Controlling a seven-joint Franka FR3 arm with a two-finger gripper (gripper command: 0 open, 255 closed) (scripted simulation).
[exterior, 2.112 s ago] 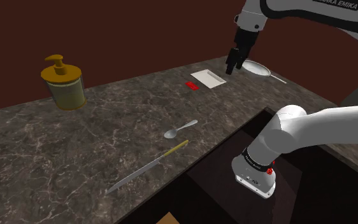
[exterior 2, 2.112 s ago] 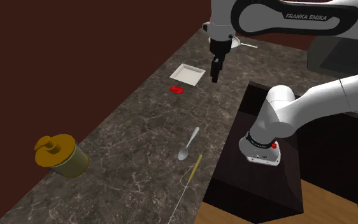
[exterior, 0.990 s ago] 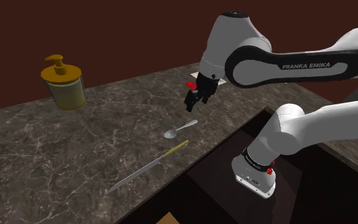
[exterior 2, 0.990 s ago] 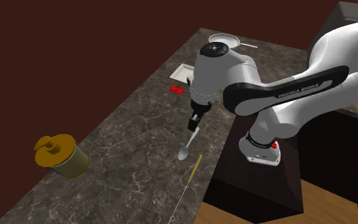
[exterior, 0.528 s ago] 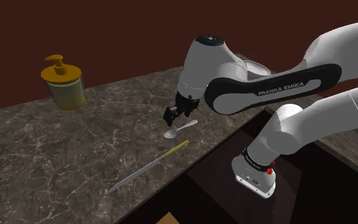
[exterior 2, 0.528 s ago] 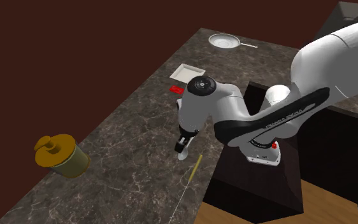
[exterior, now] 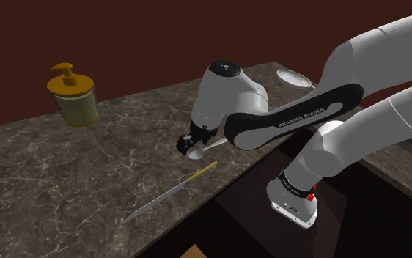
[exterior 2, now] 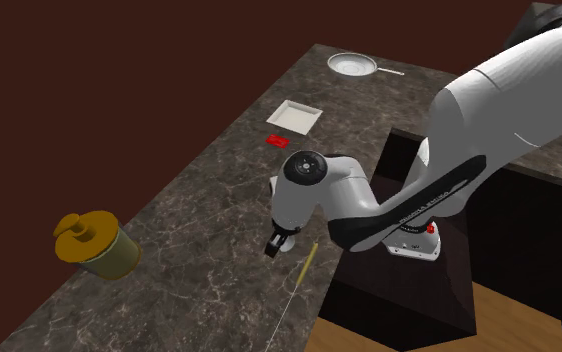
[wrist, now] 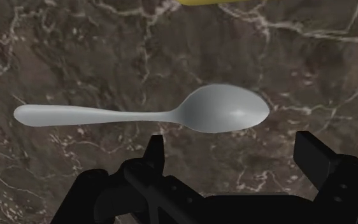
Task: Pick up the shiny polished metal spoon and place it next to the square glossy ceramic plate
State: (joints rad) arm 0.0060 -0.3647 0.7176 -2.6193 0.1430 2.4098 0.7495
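Grey metal spoon (wrist: pixel 171 114) lies flat on dark marbled counter (exterior: pixel 50 176) near its stand-side edge, well apart from white square plate (exterior 2: pixel 299 115). Black gripper (wrist: pixel 233 156) just over it, fingers (wrist: pixel 155 153) wide, prob. not touching. Likely light, stiff, slick: pinch across neck by bowl.

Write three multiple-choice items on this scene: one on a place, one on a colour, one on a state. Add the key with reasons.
1. The grey metal spoon lies:
A) on the floor
B) on the dark marbled counter, under the black two-finger gripper
C) inside a cup

2. The small flat block beside the white square plate is:
A) blue
B) red
C) green

3. The gripper is:
A) shut on the spoon
B) shut on nothing
C) open

Key:
1 B: the wrist view shows the spoon flat on the counter, just ahead of the gripper.
2 B: the block shows red in the second exterior view.
3 C: the fingers stand apart and touch nothing.
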